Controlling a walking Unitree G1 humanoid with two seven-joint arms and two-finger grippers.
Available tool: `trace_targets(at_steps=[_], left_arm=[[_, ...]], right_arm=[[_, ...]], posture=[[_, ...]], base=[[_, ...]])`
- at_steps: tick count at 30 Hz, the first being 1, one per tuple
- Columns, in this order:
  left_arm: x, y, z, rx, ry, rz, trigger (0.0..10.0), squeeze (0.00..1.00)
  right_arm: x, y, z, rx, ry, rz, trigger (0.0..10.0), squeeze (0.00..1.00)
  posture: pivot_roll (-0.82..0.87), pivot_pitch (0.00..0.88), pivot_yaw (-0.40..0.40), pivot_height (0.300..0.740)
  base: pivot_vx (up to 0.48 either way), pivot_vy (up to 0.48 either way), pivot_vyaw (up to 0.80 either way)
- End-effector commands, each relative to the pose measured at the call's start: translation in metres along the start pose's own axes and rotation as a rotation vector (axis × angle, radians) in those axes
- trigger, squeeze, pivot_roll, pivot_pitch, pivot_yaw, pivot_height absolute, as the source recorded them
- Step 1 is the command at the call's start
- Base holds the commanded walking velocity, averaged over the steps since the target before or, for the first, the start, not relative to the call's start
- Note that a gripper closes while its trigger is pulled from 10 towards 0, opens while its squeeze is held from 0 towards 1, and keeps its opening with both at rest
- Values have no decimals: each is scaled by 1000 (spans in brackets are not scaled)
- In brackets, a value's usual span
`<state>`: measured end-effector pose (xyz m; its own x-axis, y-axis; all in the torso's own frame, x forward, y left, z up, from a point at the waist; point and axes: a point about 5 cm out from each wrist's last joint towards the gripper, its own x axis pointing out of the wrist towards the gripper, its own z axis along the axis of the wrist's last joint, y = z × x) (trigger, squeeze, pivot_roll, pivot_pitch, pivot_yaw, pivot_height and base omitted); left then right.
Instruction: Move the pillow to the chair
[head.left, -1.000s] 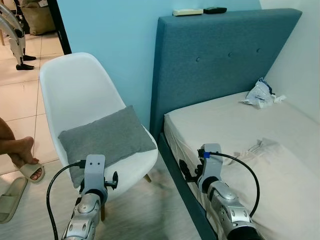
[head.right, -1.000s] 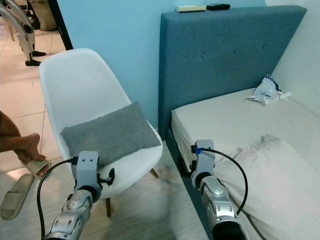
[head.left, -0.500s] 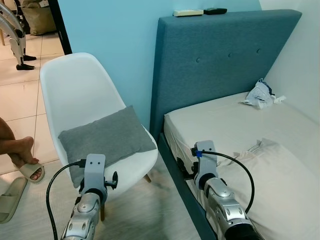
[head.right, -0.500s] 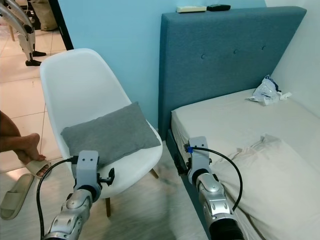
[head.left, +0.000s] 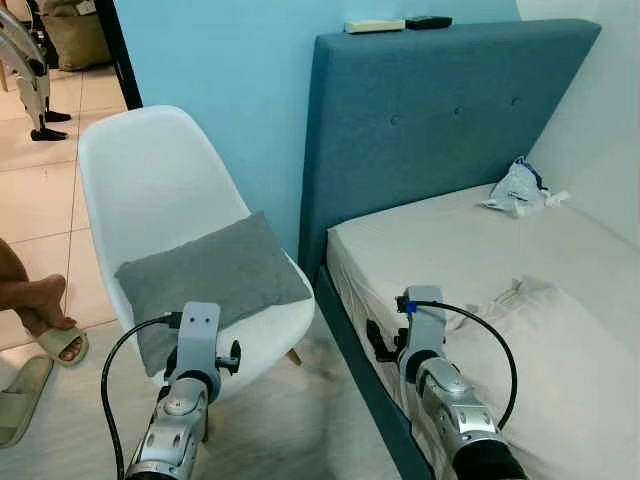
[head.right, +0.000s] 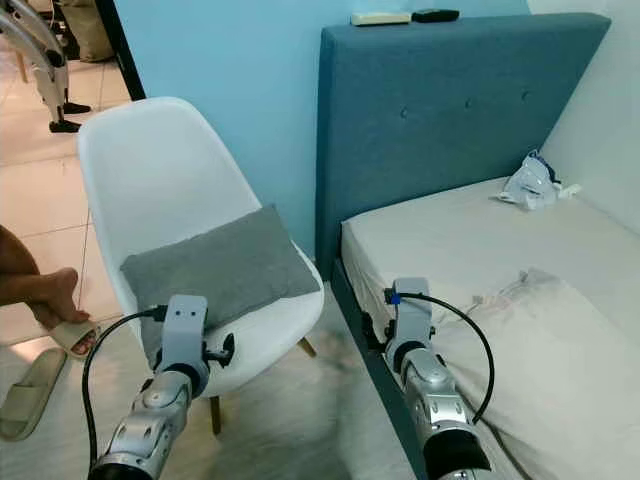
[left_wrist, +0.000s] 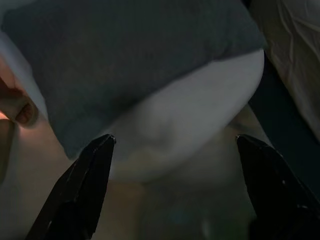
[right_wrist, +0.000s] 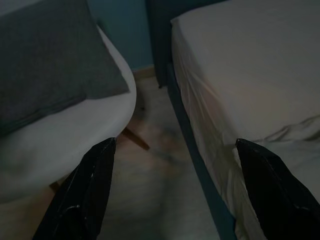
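The grey pillow lies flat on the seat of the white chair beside the bed, while the left pincer and the right pincer both hang spread apart, holding nothing.

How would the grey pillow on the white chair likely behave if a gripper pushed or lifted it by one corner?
The grey pillow looks thin and soft, so it would probably sag rather than stay flat. Its woven cover should grip fairly well. On the smooth white chair seat, a push would likely slide it, not tip it.
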<state>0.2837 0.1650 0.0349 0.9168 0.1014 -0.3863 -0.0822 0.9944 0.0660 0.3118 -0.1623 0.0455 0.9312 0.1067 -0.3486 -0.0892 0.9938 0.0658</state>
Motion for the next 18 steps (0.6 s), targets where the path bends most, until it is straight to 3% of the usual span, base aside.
trace_targets(at_steps=[1, 12, 18], left_arm=[[-2, -3, -8, -71, 75, -41, 10000, 0], [0, 5, -8, 60, 3, 26, 10000, 0], [0, 5, -1, 48, -24, 9, 10000, 0]], right_arm=[[1, 4, -4, 3, 10, 18, 10000, 0], [2, 7, -7, 18, 14, 26, 10000, 0], [3, 10, -7, 27, 6, 44, 10000, 0]], posture=[[-3, 111, -66, 740], [-12, 106, -66, 740], [-3, 109, -67, 740]], base=[[0, 0, 0], [0, 0, 0], [0, 0, 0]])
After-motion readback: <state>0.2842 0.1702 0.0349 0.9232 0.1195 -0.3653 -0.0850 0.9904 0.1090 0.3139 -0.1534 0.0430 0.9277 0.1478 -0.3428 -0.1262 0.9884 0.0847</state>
